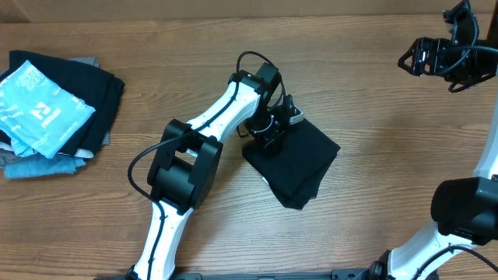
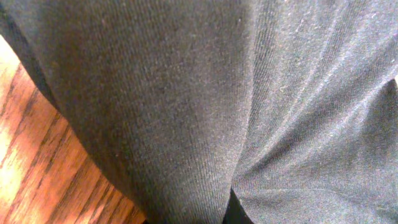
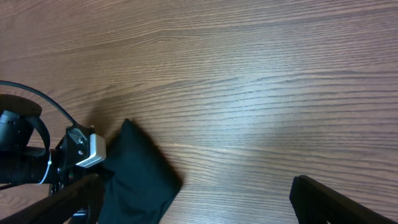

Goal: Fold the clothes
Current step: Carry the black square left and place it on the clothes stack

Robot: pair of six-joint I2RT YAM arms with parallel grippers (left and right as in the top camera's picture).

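- Wooden table [image 1: 373, 93] shows in every view, its grain running left to right, bare across the middle and right.
- At the far left lies a pile of folded garments [image 1: 54, 109], a light-blue one with white print on top. It is well apart from the work.
- The black T-shirt [image 1: 299, 167] sits near the centre, already folded down to a small, skewed square. In the left wrist view its fabric [image 2: 186, 93] fills nearly the whole picture, bunched into soft ridges.
- The left gripper [image 1: 272, 140] is down on the shirt's upper-left edge with its jaws together, apparently pinching cloth.
- The right gripper [image 1: 424, 56] hangs at the far right, jaws wide apart and holding nothing. It is well apart from the shirt.
- Risks:
  - The pinch may have caught only the top layer, so a lift would peel the fold open.
  - With nothing pinning the far side, a pull could drag the whole bundle across the table instead of folding it.
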